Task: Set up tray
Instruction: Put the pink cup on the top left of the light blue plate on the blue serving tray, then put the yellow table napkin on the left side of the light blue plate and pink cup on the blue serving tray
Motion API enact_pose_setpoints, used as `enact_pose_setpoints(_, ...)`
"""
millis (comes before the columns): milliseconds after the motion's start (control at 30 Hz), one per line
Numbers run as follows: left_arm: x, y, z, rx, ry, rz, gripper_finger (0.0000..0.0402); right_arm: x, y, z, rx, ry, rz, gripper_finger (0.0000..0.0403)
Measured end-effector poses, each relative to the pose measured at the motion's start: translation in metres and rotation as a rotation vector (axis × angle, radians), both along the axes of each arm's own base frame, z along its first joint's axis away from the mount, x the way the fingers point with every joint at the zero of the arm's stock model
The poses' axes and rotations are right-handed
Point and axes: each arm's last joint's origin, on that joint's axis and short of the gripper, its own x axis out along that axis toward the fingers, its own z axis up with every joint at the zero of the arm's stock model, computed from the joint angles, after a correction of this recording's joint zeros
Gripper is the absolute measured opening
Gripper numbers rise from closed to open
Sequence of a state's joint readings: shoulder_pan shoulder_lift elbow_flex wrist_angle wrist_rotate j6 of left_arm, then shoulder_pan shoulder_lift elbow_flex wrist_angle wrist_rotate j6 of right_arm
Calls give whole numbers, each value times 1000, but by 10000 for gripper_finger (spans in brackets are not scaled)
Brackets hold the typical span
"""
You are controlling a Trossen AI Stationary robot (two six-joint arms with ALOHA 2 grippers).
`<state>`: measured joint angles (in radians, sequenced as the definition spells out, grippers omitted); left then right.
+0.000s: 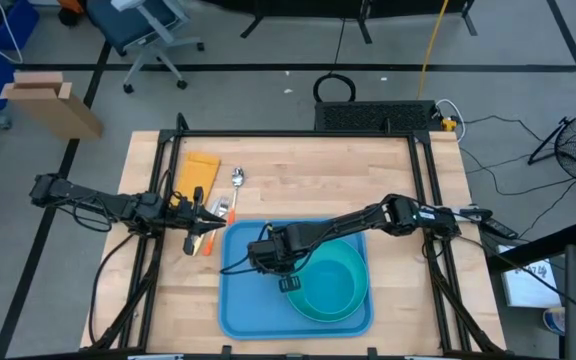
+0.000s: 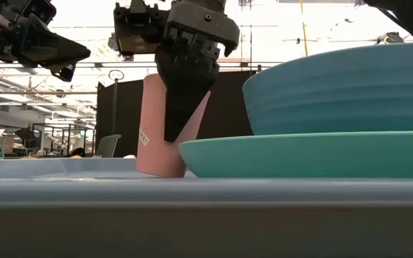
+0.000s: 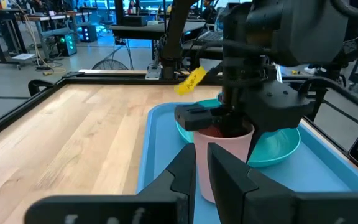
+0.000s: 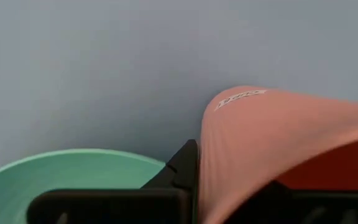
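The large blue tray (image 1: 240, 300) lies at the table's near edge. On its right part a turquoise plate (image 2: 300, 154) carries a blue bowl (image 2: 343, 89). A pink cup (image 2: 162, 136) stands on the tray floor left of the plate. My right gripper (image 1: 273, 255) reaches in from the right and is shut on the cup's rim. My left gripper (image 1: 208, 215) hovers above the table just left of the tray's far left corner, slightly open and holding nothing (image 3: 202, 165). My right gripper holds the pink cup by its rim (image 3: 244, 132), one finger inside the cup and one finger (image 2: 185, 107) down its outer wall. The fingers come from above, pointing down. The cup's base (image 2: 160, 170) rests on the tray floor, and the cup stands nearly upright.
A spoon (image 1: 237, 179) and a yellow packet (image 1: 201, 170) lie on the wood beyond the tray. Orange-handled pieces (image 1: 203, 243) lie under my left gripper. Bare wood shows left of the tray (image 3: 73, 130). Black frame rails border the table.
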<state>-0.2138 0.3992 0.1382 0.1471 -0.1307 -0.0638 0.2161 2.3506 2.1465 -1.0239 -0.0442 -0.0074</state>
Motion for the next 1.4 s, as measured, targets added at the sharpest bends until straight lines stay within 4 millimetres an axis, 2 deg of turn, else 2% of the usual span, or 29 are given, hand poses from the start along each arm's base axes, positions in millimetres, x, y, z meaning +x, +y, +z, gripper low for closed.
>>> enact_pose_setpoints(267,0,-1,0,-5,2,-23,47,2,-1,1,16,-17,-3,106)
enact_pose_setpoints(433,0,-1,0,-10,2,-34,47,3,-2,4,21,-39,-9,141)
enact_pose_setpoints(700,0,-1,0,-10,3,-35,47,3,-2,18,31,-92,-8,167)
enact_pose_setpoints(900,0,-1,0,-18,4,-34,47,-3,-3,37,32,-123,-2,175)
enact_pose_setpoints(967,0,-1,0,-20,4,-34,47,-7,-4,48,36,-136,-6,177)
enact_pose_setpoints(1133,0,-1,-1,-20,12,-43,47,-24,-7,95,56,-234,-4,180)
enact_pose_setpoints(1267,0,-1,-2,-20,26,-49,47,-47,-13,143,54,-350,-6,178)
enact_pose_setpoints(1400,0,-1,-3,-26,31,-48,47,-80,-20,194,4,-483,-3,162)
